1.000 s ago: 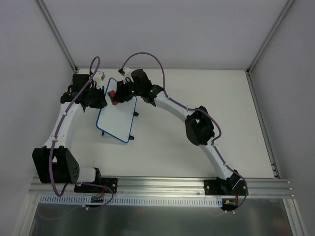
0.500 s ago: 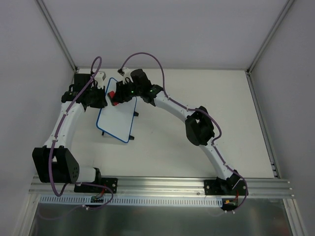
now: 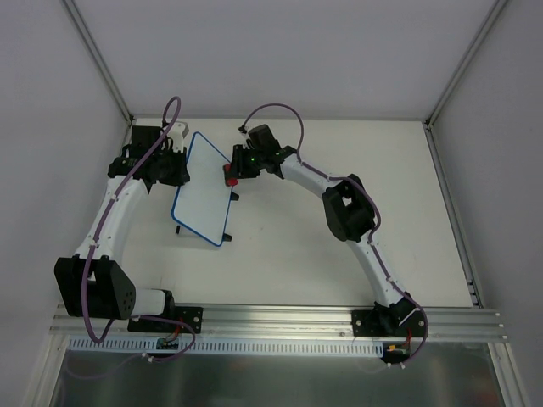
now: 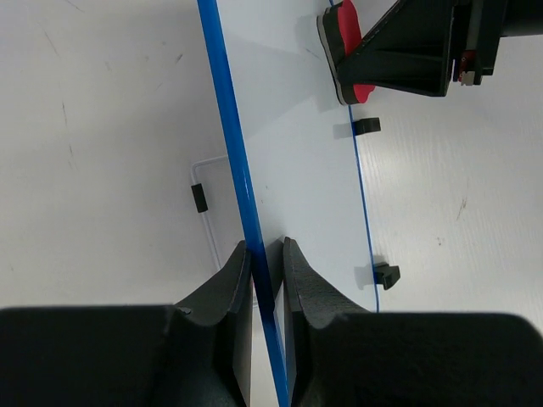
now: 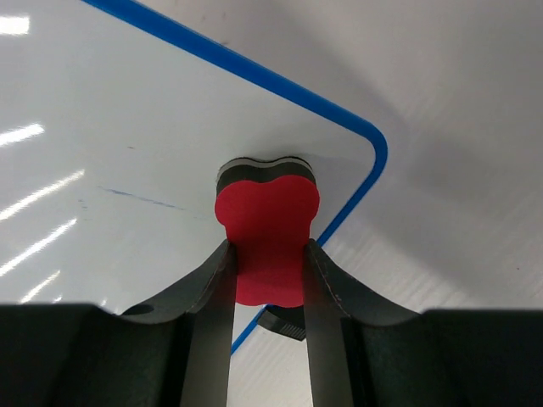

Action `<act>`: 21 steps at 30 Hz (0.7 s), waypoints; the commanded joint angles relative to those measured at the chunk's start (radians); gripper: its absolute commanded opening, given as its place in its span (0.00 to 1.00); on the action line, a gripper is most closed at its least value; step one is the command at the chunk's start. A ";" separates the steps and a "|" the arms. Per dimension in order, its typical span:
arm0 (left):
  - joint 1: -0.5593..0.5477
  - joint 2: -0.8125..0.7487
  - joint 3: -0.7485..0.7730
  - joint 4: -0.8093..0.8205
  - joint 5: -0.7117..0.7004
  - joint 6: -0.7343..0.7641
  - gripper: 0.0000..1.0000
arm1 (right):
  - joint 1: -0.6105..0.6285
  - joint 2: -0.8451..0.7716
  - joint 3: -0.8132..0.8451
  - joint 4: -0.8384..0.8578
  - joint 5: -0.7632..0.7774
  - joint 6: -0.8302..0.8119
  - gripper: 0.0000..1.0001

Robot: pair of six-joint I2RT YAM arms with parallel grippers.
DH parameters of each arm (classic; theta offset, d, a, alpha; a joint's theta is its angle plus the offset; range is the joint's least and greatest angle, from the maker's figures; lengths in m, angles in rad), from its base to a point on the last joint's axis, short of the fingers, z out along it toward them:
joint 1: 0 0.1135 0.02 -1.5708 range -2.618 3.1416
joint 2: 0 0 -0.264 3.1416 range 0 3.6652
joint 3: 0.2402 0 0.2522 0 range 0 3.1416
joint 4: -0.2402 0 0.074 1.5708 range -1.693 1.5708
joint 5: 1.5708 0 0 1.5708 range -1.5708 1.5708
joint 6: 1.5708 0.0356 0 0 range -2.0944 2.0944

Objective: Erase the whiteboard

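Note:
The whiteboard point(image 3: 204, 193) is a white board with a thin blue rim, lying left of the table's middle. My left gripper point(image 3: 180, 172) is shut on its left edge; in the left wrist view the fingers point(image 4: 229, 280) pinch the blue rim point(image 4: 227, 119). My right gripper point(image 3: 232, 172) is shut on a red bone-shaped eraser point(image 5: 267, 222), whose dark pad rests against the board point(image 5: 127, 119) near its far right corner. A faint blue stroke point(image 5: 136, 197) shows just left of the eraser. The eraser point(image 4: 346, 51) also shows in the left wrist view.
Small black feet point(image 4: 386, 274) stick out from the board's right edge, and another point(image 5: 284, 324) shows below the eraser. A grey wall and metal post point(image 3: 102, 64) stand close behind the left arm. The table's right half point(image 3: 382, 170) is bare white surface.
My right gripper has swept the eraser across the board from its far left part to the right edge. The board's far end has shifted slightly. The left gripper holds its place.

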 commanded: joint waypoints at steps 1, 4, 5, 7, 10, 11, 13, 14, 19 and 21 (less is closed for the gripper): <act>-0.078 0.094 -0.093 -0.288 0.162 0.051 0.00 | 0.029 0.017 -0.017 -0.025 0.003 0.035 0.00; -0.078 0.099 -0.096 -0.288 0.157 0.051 0.00 | 0.031 0.016 -0.003 -0.022 -0.008 0.025 0.00; -0.078 0.100 -0.098 -0.288 0.157 0.051 0.00 | 0.032 0.009 0.000 -0.017 -0.012 0.017 0.00; -0.078 0.100 -0.101 -0.288 0.160 0.051 0.00 | 0.040 -0.012 0.012 0.000 -0.018 -0.017 0.00; -0.078 0.100 -0.104 -0.288 0.162 0.054 0.00 | 0.054 -0.040 0.032 0.015 -0.029 -0.072 0.00; -0.078 0.100 -0.104 -0.288 0.163 0.056 0.00 | 0.055 -0.043 0.050 0.015 -0.037 -0.089 0.00; -0.078 0.097 -0.105 -0.288 0.162 0.057 0.00 | 0.069 -0.052 0.070 0.015 -0.044 -0.124 0.01; -0.078 0.099 -0.105 -0.287 0.160 0.057 0.00 | 0.072 -0.052 0.087 0.017 -0.060 -0.158 0.01; -0.078 0.093 -0.104 -0.290 0.157 0.057 0.00 | 0.089 -0.040 0.129 0.015 -0.112 -0.222 0.01; -0.078 0.093 -0.105 -0.288 0.157 0.057 0.00 | 0.092 -0.038 0.132 0.015 -0.133 -0.235 0.01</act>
